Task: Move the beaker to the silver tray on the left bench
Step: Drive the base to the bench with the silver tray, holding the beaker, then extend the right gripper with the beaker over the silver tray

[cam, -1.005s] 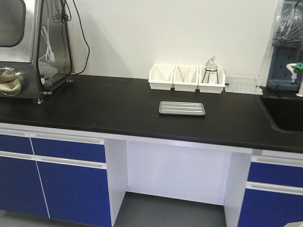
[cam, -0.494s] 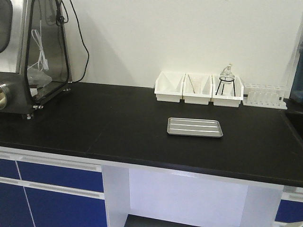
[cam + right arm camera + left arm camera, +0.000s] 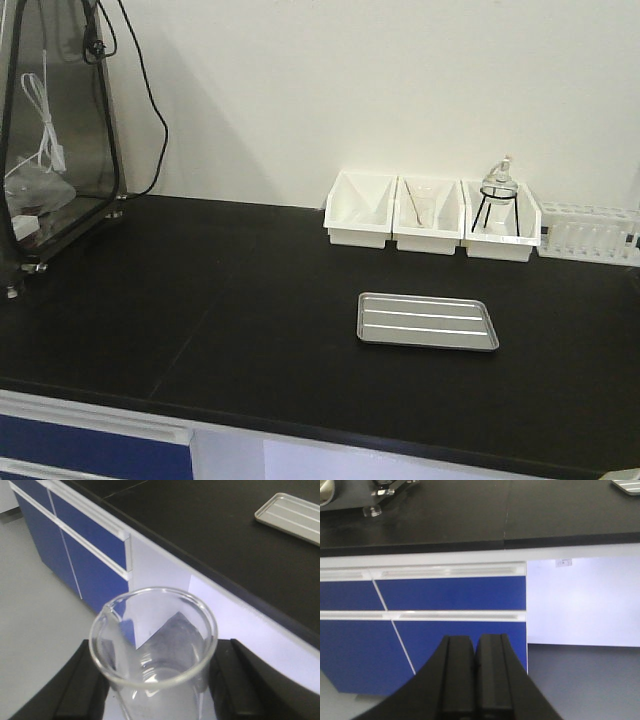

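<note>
the right gripper [image 3: 159,685] clamps the beaker [image 3: 152,645] out off the table [image 3: 210,545] edge, silver tray [image 3: 291,516] at 2 o'clock; the left gripper [image 3: 475,680] is pinched closed, empty. carried in too low, the beaker could clip the edge, or the smooth glass could slip.

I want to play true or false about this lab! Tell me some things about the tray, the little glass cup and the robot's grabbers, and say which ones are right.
1. The shiny silver metal tray has nothing in it. True.
2. The small clear glass beaker stands on the black-topped bench. False: the right gripper holds it out in front of the bench.
3. The left gripper is wide open. False: its fingers are pressed together, holding nothing.
4. The round glass flask on a black wire stand sits in the rightmost white plastic bin. True.
</note>
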